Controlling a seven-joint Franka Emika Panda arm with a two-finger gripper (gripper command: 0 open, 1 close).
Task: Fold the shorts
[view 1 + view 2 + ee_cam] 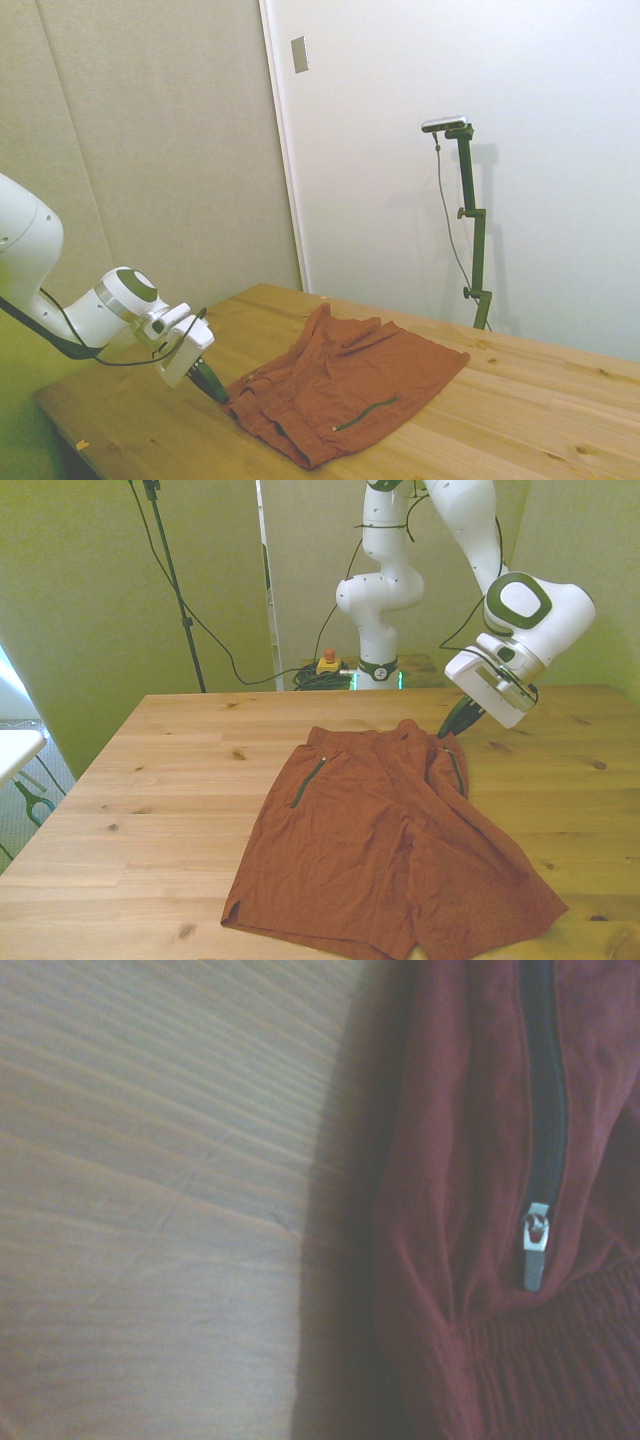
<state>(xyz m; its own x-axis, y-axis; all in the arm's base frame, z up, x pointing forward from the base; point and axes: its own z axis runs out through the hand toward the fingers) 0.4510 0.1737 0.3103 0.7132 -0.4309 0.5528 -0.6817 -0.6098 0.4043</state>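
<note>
Reaching in from the left of the side view, the gripper [212, 383] sits low at the corner of the shorts [345, 395], its dark tip pointing down at the fabric's edge where it meets the table [140, 425]. The jaws are closed or nearly so, but whether they are already pinching cloth cannot be told from any view; the tip is too small and dark.

In the front view the shorts [385, 840] lie spread flat across the middle and lower right of the frame, waistband toward the top, legs toward the bottom edge. The gripper [458, 718] is at the waistband's upper right corner.

The wrist view shows a zipper pull [536, 1245] close to the fabric's edge. The likely risks: the jaws close on bare wood beside the hem and miss, catch only one layer so the fold drags unevenly, or snag the zipper.
</note>
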